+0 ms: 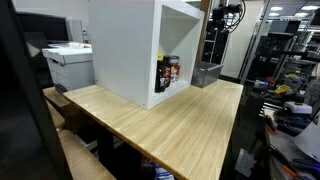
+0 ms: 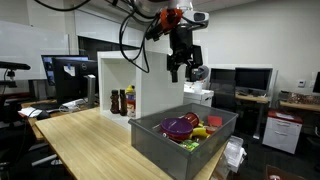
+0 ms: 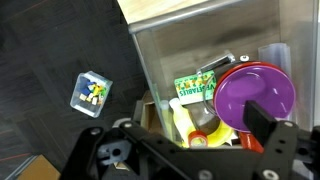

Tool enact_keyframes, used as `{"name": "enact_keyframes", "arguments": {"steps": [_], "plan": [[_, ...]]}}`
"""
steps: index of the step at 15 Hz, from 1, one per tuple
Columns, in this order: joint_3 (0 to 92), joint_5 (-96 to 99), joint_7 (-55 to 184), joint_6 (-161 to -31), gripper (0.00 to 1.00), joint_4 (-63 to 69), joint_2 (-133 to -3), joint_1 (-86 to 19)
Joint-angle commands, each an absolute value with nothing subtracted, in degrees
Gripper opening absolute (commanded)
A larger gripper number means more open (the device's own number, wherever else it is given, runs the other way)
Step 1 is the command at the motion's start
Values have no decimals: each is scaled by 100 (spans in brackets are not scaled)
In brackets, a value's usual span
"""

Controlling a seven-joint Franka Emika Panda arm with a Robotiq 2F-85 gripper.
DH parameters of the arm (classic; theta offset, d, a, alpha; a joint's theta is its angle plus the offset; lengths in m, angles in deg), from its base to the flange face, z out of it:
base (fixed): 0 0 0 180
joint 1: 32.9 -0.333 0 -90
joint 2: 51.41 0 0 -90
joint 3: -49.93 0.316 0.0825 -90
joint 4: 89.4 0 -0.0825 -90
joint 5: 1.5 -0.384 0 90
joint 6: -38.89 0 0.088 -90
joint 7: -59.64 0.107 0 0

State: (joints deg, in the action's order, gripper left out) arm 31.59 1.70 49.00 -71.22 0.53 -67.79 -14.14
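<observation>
The gripper (image 2: 181,70) hangs well above the grey bin (image 2: 158,146), fingers spread and holding nothing; the purple bowl (image 2: 180,127) lies almost straight below it, inside the bin among small toys; a white cabinet (image 2: 120,75) stands beside the bin.

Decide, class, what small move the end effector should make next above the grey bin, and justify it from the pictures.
Probably a short, straight descent toward the bin. In an exterior view the end effector hangs well above the grey bin, jaws apart with nothing between them. The wrist view looks down on the purple bowl and green box inside, so closing the height gap seems the sensible first step.
</observation>
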Motion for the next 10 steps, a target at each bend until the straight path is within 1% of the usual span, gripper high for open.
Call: {"name": "enact_keyframes", "arguments": {"steps": [1,9,10], "plan": [[3296,224,4526,-7010,100,-349,-7098,-1253],[3432,203,4233,-7354,100,-518,-7272,-1115],[3420,201,4483,-7201,100,-522,-7297,-1164]]}}
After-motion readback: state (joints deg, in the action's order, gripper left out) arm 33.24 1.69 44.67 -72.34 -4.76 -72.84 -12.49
